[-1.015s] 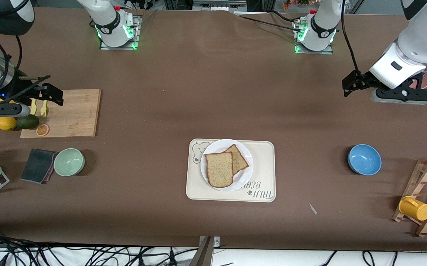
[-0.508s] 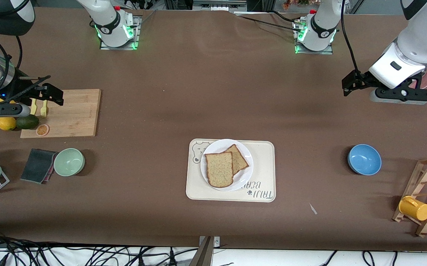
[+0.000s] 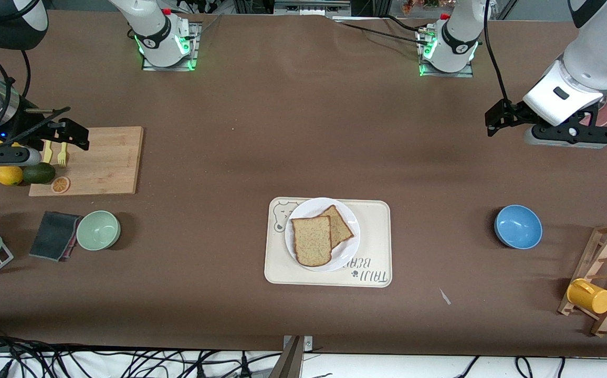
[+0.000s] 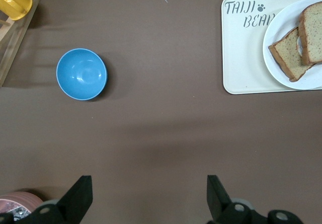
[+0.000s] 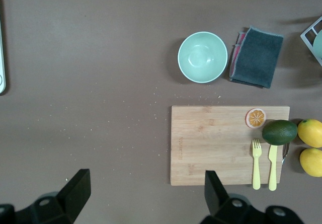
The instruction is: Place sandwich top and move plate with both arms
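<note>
Well, both grippers sit far from the food. The sandwich top (image 3: 312, 241) lies on the plate (image 3: 346, 253), overlapping a second slice (image 3: 341, 226), and the plate rests on a cream tray (image 3: 374, 236) mid-table. The left gripper (image 3: 495, 116) hangs over bare table at its own end, fingers spread with nothing between them. The right gripper (image 3: 75, 135) hangs over a cutting board (image 3: 109, 160), likewise spread and empty. Only the right wrist view shows both lemons (image 5: 312, 146) beside the avocado (image 5: 279, 132).
</note>
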Tool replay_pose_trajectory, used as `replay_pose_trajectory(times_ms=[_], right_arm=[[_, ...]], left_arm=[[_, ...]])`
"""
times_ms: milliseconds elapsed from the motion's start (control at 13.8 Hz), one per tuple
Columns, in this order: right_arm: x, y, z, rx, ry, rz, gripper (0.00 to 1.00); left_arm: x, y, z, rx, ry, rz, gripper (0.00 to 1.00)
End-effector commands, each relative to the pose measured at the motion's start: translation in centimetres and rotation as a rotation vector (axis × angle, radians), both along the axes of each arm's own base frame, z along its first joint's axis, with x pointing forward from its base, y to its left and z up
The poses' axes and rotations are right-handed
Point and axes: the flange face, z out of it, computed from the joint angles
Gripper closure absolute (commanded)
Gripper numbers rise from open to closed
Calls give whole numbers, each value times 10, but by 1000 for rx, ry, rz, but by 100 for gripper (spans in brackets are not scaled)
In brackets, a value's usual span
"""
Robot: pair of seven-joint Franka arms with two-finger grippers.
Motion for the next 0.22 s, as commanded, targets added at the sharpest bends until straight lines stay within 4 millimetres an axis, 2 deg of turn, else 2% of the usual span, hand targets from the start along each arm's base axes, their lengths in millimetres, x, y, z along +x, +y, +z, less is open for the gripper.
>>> replay_pose_trajectory(times_ms=[0,145], right_arm=[[-2,-1,5,-1,-5,4,0],[-2,-1,5,-2,-5,4,0]], left_arm=[[0,-4,4,-27,13,6,0],[0,-4,4,-27,12,7,0]])
